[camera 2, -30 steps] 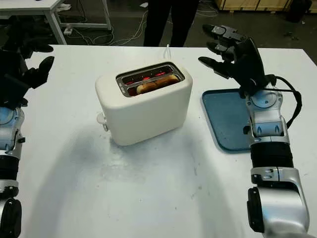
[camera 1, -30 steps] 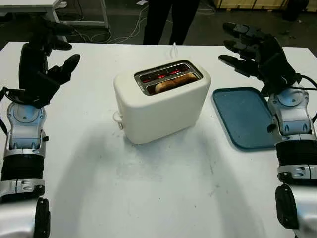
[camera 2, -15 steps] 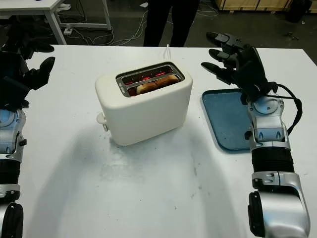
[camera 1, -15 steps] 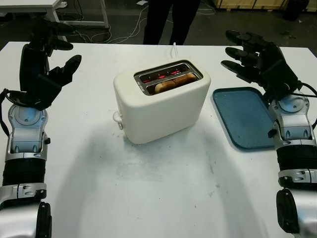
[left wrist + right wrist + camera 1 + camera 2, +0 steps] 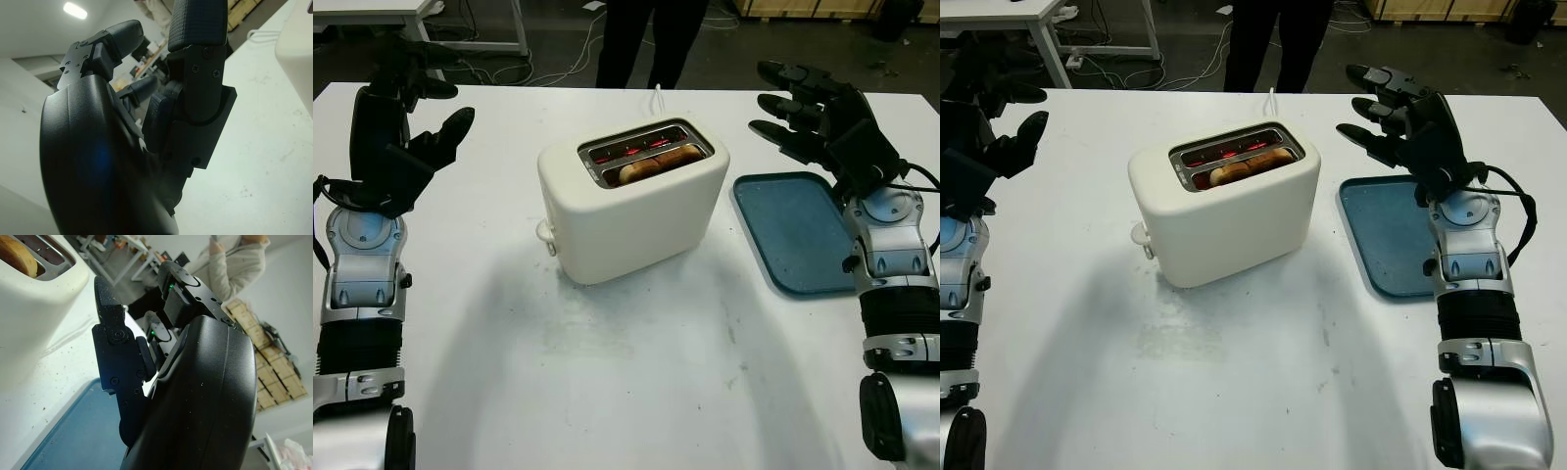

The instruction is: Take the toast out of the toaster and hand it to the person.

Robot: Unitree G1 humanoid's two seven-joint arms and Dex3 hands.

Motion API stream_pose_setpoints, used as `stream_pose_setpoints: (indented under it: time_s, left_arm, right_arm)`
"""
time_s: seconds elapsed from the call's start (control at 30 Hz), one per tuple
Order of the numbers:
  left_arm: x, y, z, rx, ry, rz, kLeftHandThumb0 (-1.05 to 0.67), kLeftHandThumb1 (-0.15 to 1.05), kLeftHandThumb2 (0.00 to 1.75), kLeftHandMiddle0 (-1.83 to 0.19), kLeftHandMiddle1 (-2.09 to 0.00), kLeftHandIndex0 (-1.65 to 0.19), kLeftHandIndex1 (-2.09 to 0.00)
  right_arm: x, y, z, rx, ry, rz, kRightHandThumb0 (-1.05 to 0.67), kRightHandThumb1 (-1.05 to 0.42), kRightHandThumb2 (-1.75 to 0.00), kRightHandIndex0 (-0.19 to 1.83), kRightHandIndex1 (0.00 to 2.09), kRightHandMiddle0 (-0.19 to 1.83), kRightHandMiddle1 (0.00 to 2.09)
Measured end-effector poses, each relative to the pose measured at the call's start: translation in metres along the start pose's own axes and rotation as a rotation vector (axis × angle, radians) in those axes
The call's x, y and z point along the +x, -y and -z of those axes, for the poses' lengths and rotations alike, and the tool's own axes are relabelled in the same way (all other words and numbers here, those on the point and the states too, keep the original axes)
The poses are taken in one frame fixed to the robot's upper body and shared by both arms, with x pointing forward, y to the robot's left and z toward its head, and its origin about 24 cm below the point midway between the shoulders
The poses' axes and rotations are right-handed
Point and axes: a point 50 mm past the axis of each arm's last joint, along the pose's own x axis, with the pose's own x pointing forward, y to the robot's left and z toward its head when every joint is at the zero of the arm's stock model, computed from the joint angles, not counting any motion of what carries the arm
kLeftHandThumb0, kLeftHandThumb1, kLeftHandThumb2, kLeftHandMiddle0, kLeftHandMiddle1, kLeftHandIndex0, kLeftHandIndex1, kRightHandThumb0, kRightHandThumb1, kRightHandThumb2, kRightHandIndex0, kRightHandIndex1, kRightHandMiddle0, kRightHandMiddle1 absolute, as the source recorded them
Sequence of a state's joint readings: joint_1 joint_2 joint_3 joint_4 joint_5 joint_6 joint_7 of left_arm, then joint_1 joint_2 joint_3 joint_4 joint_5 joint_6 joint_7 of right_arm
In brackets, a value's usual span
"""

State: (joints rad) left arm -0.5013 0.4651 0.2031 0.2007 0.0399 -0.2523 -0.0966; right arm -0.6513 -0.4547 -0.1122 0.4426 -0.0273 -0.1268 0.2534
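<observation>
A cream two-slot toaster stands mid-table, its elements glowing red. A slice of toast sits in the near slot, its browned top edge just above the rim; it also shows as the toast in the right wrist view. My right hand is open, raised above the table to the right of the toaster, over the far end of the tray. My left hand is open and raised at the far left, well away from the toaster. A person in dark trousers stands behind the table's far edge.
A blue tray lies flat to the right of the toaster, under my right forearm. The toaster's white cord runs back to the far edge. Another white table and floor cables lie beyond.
My right hand has dropped a little and eased slightly away from the toaster since a second ago. The left hand has barely shifted. The toaster and toast have not moved.
</observation>
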Motion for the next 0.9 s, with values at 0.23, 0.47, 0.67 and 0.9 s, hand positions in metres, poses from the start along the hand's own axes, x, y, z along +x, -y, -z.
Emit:
stream_pose_setpoints:
  time_s: [0.23,0.47,0.67,0.9]
  left_arm:
    - [-0.001,0.0,-0.002,0.001,0.002,0.001,-1.05,0.92,0.3,-0.07,-1.36,-0.1,-1.18]
    - [-0.001,0.0,-0.007,0.002,0.007,0.002,-1.02,0.92,0.29,-0.06,-1.35,-0.1,-1.16]
    - [-0.002,0.0,-0.008,0.003,-0.002,0.003,-1.0,0.92,0.28,-0.06,-1.35,-0.11,-1.15]
    - [-0.002,0.0,-0.012,0.003,0.007,0.005,-0.98,0.92,0.28,-0.05,-1.35,-0.1,-1.14]
  right_arm:
    - [0.0,0.0,-0.001,0.001,0.01,0.0,-0.41,-0.92,-0.03,0.6,0.03,0.57,0.0]
    - [0.0,0.001,0.0,0.01,0.011,-0.002,-0.4,-0.92,-0.03,0.59,0.02,0.56,0.0]
    - [0.0,0.001,0.0,0.011,0.011,-0.001,-0.39,-0.92,-0.03,0.61,0.02,0.56,0.0]
    - [0.0,0.001,0.001,0.01,0.007,-0.001,-0.41,-0.92,-0.03,0.61,0.02,0.56,0.0]
